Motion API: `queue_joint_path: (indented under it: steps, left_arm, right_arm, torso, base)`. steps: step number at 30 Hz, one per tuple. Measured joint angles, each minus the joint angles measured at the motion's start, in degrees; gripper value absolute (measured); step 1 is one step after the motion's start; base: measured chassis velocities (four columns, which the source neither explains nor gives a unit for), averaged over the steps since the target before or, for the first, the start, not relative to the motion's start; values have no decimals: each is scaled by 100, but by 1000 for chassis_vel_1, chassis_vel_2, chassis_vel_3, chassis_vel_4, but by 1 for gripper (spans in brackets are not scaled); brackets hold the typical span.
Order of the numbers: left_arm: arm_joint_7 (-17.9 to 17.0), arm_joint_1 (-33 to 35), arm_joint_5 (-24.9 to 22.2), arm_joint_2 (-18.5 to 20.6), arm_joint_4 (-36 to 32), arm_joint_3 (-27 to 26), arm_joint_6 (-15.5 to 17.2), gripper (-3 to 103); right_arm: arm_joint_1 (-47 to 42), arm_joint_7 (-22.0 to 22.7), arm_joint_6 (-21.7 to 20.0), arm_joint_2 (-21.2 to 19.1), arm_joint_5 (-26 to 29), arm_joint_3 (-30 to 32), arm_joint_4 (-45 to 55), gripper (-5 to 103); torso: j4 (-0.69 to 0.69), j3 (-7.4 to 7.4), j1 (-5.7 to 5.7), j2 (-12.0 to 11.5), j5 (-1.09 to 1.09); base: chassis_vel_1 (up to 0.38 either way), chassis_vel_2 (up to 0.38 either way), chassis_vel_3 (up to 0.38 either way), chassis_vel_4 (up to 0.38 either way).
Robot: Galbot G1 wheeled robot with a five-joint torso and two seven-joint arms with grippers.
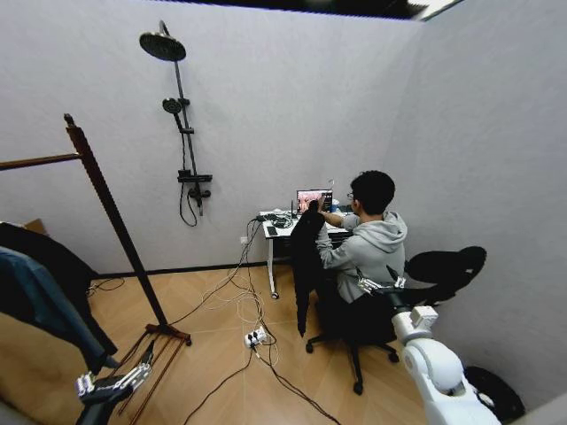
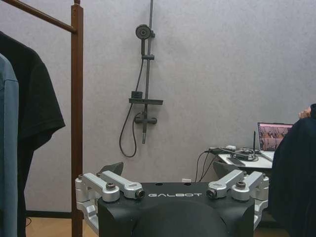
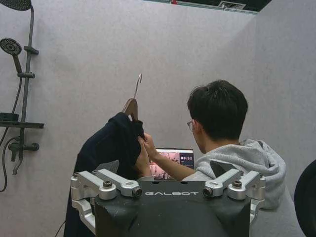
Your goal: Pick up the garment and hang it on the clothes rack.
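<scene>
The garment hangs on a hanger held up by a seated person's hand — presented for pickup, well apart from the rack — while both grippers, left and right, wait with fingers spread, holding nothing.

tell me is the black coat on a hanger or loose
On a hanger: the black coat drapes from a wooden hanger a seated person holds up.

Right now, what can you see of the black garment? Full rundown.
The garment is a long, limp, all-black coat of soft cloth, on a wooden hanger with a metal hook. It hangs upright above the floor beside the desk. The seated person's hand grips it near the collar.
</scene>
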Motion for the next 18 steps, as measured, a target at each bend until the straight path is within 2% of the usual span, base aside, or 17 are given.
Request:
queue_joint_path:
  steps: [9, 18]
  left_arm:
    - [0, 0, 0, 0, 0, 0, 0, 100]
    - [0, -1, 0, 0, 0, 0, 0, 100]
  right_arm:
    - [24, 0, -13, 0, -7, -10, -8, 100]
    - [42, 0, -14, 0, -22, -72, 3, 100]
  torso:
    - [-1, 0, 0, 1, 1]
    - [0, 1, 6, -2, -1]
  base:
    - [-81, 73, 88, -82]
    - [-177, 188, 203, -212]
